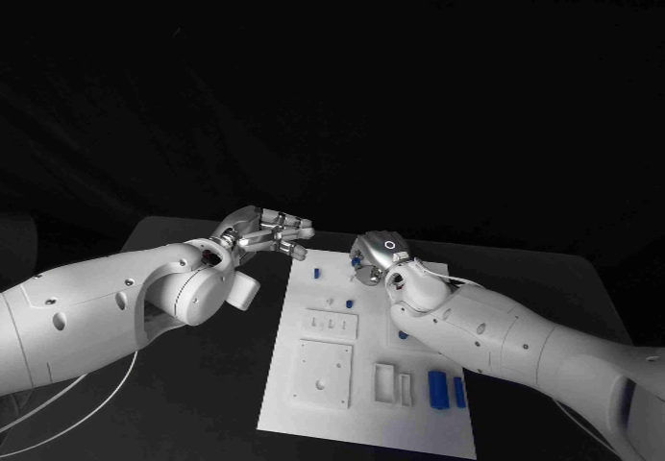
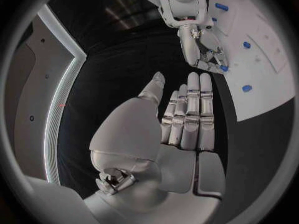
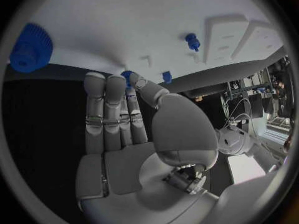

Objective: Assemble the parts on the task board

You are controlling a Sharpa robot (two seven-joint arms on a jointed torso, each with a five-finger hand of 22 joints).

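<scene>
The white task board [image 1: 372,384] lies in the middle of the black table. My right hand [image 1: 377,257] is over its far edge, pinching a small blue part [image 3: 127,75] between the thumb and a fingertip; this part [image 2: 223,68] also shows at the fingertips in the left wrist view. My left hand [image 1: 263,235] hovers just left of the board's far corner, flat, fingers straight, holding nothing. A blue gear [image 3: 30,49] and a blue peg [image 3: 192,41] stand on the board.
Two upright blue parts [image 1: 446,390] stand at the board's near right. More small blue parts [image 1: 317,274] dot its far half. A raised white square block [image 1: 322,375] sits on the near left. Black table surrounds the board.
</scene>
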